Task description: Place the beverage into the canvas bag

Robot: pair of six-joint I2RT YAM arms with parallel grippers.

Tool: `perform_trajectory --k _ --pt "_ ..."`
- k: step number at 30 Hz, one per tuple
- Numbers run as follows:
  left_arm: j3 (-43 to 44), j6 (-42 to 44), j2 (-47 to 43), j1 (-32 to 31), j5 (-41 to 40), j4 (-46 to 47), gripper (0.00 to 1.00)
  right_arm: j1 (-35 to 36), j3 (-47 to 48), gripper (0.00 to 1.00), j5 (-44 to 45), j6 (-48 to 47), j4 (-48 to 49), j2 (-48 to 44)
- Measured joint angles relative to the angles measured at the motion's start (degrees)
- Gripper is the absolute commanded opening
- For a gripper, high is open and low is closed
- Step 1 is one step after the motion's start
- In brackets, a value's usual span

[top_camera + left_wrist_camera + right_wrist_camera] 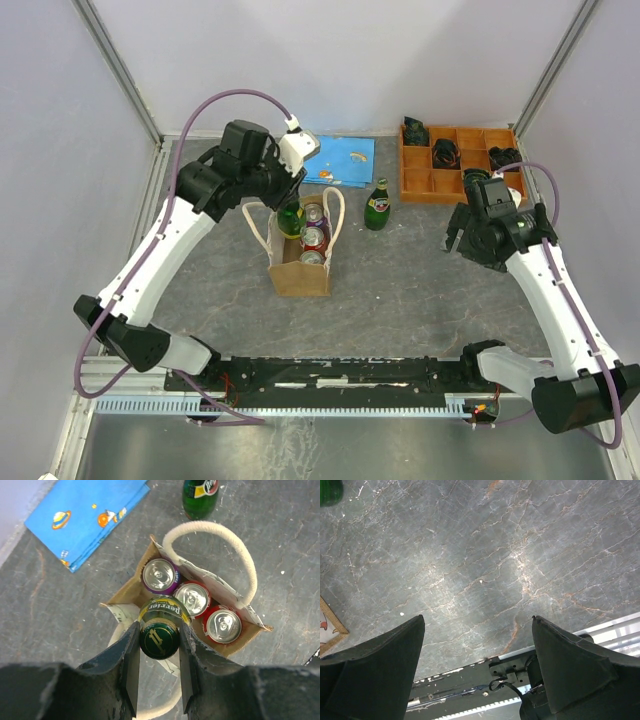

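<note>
The left gripper (159,645) is clamping a green glass Perrier bottle (161,611) upright at the mouth of the tan canvas bag (298,280) — beside three round cans (192,597). The right gripper (477,625) is hovering well right of the bag, jaws apart.

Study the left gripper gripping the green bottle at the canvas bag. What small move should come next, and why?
Probably ease the green bottle straight down into the canvas bag, then release. The left gripper is shut on its cap above the bag's free left side; three cans line the right. Whether its base has touched bottom is hidden.
</note>
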Motion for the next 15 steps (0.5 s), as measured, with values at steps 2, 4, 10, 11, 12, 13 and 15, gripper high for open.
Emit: perform_trajectory --k 2,4,10,11,12,13,15 --pt "-2.19 -0.22 -0.31 -0.04 0.61 1.09 0.03 0.00 0.42 0.95 0.02 -0.04 0.00 0.22" --pt "-3.87 -0.63 -0.85 -0.02 1.03 3.39 0.03 0.00 0.61 0.95 0.04 -0.04 -0.02 0.28" --pt "-6.27 -0.92 -2.51 0.50 1.31 5.64 0.03 0.00 1.46 0.95 0.07 -0.07 -0.24 0.74" --pt "-6.27 -0.92 -2.51 0.63 1.40 5.70 0.03 0.00 1.53 0.95 0.07 -0.07 -0.24 0.83" --pt "-6.27 -0.92 -2.51 0.85 1.53 5.77 0.03 0.00 1.60 0.95 0.07 -0.07 -0.26 0.98" --pt "-6.27 -0.92 -2.51 1.14 1.73 5.77 0.03 0.00 1.70 0.95 0.07 -0.07 -0.31 1.20" --pt "-6.27 -0.92 -2.51 1.90 2.23 5.73 0.03 0.00 1.84 0.95 0.07 -0.09 -0.37 1.60"
